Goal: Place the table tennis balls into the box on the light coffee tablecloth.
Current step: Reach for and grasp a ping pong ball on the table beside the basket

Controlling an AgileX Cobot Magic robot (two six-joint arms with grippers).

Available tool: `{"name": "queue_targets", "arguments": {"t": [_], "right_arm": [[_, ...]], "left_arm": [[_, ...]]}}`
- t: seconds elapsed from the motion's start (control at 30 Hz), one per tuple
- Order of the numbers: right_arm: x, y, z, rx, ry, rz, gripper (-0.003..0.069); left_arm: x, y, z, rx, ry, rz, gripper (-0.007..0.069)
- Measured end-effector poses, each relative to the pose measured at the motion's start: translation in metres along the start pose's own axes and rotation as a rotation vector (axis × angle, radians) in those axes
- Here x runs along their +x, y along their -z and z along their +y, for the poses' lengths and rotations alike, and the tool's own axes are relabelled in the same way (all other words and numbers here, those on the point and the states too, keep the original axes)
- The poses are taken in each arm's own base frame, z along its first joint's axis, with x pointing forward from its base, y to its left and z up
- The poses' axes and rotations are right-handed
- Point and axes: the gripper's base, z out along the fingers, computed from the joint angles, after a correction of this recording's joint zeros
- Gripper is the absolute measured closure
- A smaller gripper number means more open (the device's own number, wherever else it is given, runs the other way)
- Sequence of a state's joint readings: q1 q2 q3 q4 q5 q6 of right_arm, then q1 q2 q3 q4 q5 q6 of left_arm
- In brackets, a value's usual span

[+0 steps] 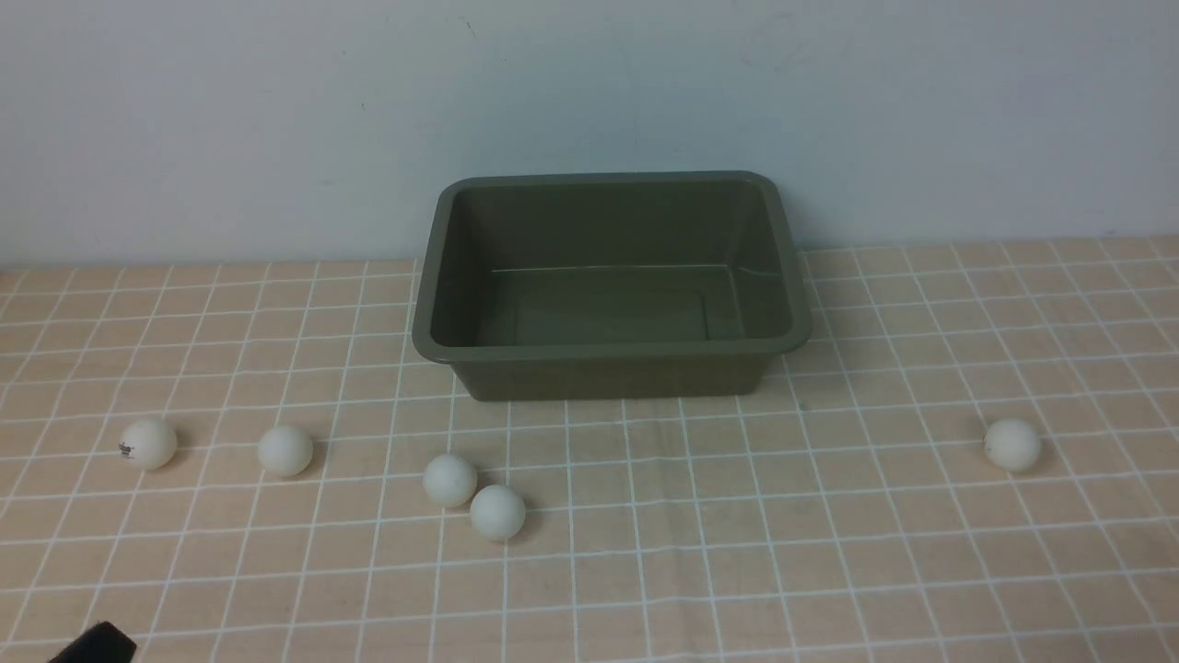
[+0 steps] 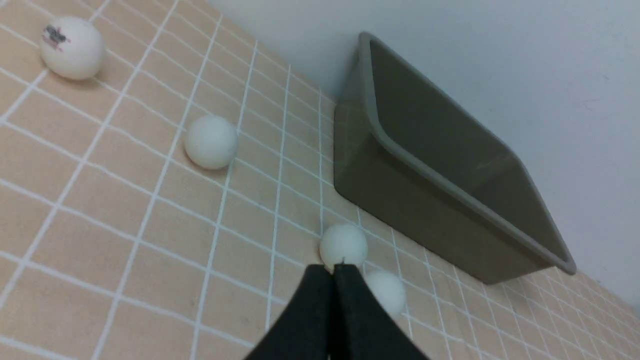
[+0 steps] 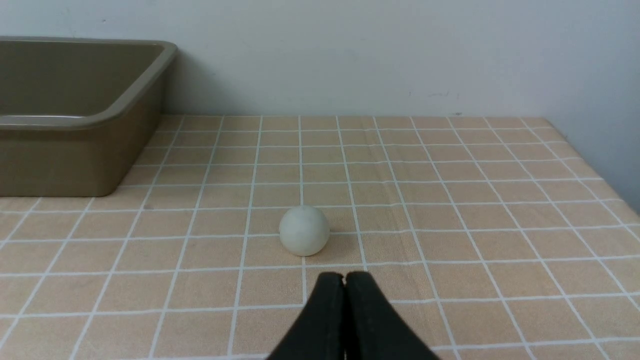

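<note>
Olive-green rectangular plastic box (image 1: 608,350) empty; we count all five small white table tennis balls (image 1: 449,480) on the peach gridded tablecloth (image 1: 829,552) in front of it. Left gripper (image 2: 334,267), right gripper (image 3: 344,276) pinched together, holding nothing.

Left hand (image 2: 334,268) closed, jaws pressed tip to tip, gripping nothing. Right hand (image 3: 344,276) likewise closed and empty.
</note>
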State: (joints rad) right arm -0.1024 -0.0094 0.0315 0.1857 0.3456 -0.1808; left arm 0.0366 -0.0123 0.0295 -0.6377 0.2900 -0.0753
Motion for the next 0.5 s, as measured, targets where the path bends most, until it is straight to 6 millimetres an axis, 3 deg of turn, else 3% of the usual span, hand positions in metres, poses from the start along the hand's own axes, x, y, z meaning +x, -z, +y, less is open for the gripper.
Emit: {"name": "queue_targets", "arguments": {"t": [0.2, 0.5], "right_arm": [[0.0001, 0.0, 0.0, 0.0, 0.0, 0.001, 0.0678], [0.0001, 0.0, 0.0, 0.0, 0.0, 0.001, 0.0678]], "left_arm": [[-0.0128, 0.0009, -0.0011, 0.012, -0.004, -0.141, 0.0693], [-0.0134, 0.001, -0.0012, 0.013, -0.001, -0.148, 0.0693]]}}
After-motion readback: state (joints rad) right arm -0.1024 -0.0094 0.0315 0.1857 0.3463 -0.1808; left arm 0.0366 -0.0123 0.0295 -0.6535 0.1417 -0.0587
